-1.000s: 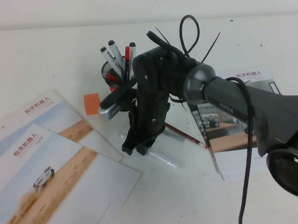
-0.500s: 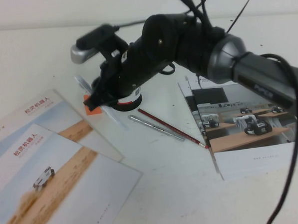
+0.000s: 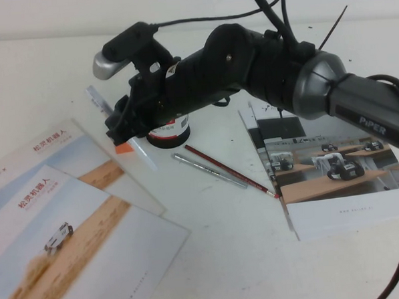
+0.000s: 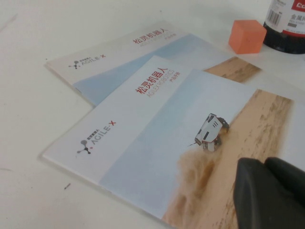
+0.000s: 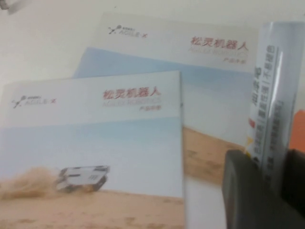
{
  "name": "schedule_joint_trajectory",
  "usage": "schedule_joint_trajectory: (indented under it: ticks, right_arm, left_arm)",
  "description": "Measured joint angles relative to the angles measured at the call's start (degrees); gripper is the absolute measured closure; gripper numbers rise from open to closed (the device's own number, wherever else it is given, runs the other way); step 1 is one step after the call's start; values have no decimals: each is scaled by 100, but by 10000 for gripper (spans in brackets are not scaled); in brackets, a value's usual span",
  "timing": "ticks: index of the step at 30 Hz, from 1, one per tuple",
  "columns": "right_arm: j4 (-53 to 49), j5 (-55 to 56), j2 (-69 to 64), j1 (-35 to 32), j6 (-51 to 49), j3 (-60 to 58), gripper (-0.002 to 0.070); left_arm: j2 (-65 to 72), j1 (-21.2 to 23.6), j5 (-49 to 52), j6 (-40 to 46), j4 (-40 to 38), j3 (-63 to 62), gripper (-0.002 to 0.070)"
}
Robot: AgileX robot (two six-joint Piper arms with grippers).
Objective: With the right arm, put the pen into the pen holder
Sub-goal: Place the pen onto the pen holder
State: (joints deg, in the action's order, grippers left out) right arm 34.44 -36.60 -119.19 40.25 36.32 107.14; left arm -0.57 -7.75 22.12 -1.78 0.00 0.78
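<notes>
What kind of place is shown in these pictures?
Probably a robotics lab or demo desk: a white table with company brochures. The right claw holds the pen near the pen holder; the left claw hangs over a brochure.

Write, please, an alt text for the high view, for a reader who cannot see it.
The right gripper holds the white marker tilted in the air, left of the black pen holder. Two brochures lie at the left, a silver pen and red pencil near the middle. The left gripper is out of view.
</notes>
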Motion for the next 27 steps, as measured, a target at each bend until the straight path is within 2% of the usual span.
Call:
schedule_joint_trajectory:
  ticks: [3, 12, 17, 21, 27]
  right_arm:
    - [-645, 380, 48, 0, -593, -4, 559]
    - [-3645, 2483, 72, 46, -4124, -128, 559]
    - [-4827, 4531, 85, 7, -5784, -634, 559]
    - [-5126, 5603, 20, -51, -6215, -994, 559]
    - [-5206, 5842, -284, -218, -6042, -1033, 559]
  left_arm:
    - [0, 0, 0, 0, 0, 0, 676]
    - [0, 0, 0, 0, 0, 0, 676]
    - [0, 0, 0, 0, 0, 0, 676]
    - [0, 0, 0, 0, 0, 0, 676]
    - [0, 0, 0, 0, 0, 0, 676]
